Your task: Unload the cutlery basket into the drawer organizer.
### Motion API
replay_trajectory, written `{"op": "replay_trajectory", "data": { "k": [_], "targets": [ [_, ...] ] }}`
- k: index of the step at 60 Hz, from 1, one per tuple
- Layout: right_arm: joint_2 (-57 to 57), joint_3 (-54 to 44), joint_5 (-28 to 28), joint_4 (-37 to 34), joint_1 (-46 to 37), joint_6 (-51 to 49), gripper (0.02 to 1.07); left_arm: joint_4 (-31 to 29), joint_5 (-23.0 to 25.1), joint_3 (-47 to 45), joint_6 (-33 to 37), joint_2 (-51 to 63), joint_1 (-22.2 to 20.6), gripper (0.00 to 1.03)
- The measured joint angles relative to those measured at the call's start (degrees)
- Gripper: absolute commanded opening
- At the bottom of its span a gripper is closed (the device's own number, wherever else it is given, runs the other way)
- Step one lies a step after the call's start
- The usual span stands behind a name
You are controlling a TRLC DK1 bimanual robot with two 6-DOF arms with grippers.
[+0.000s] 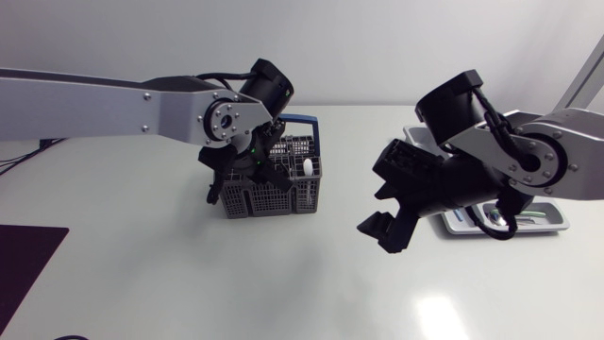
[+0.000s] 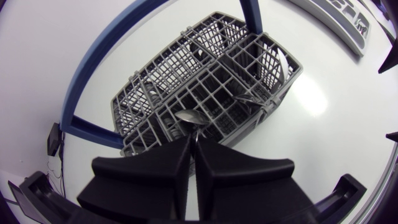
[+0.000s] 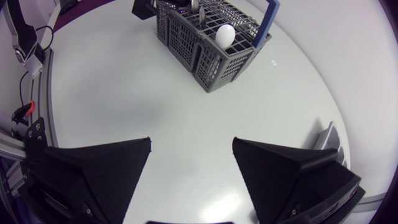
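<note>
The grey cutlery basket (image 1: 274, 194) with a blue handle (image 1: 294, 121) stands left of the table's middle. My left gripper (image 1: 259, 168) hangs right over it. In the left wrist view its fingers (image 2: 191, 139) are pressed together on a metal spoon (image 2: 187, 117) that stands in a basket (image 2: 211, 81) cell. A fork (image 2: 250, 99) and a knife (image 2: 280, 62) stand in other cells. A white round piece (image 3: 225, 34) pokes out of the basket (image 3: 211, 56). My right gripper (image 1: 385, 222) hovers open over bare table between the basket and the grey drawer organizer (image 1: 557, 223).
The right arm's body covers much of the organizer, where a few pieces of cutlery (image 1: 495, 215) lie. A dark purple mat (image 1: 24, 260) lies at the table's front left corner. Cables (image 3: 25, 37) run along the table edge.
</note>
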Motion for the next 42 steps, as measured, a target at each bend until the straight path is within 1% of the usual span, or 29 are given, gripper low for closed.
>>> {"op": "replay_trajectory", "data": {
  "k": [25, 42],
  "targets": [
    [-1.77, -1.99, 0.24, 0.04, 0.74, 0.0, 0.97, 0.0, -0.09, 0.0, 0.24, -4.37, 0.0, 0.04],
    [-3.08, -1.99, 0.26, 0.04, 0.74, 0.0, 0.97, -0.02, -1.79, -0.2, 2.12, -8.81, -0.07, 0.04]
  ]
}}
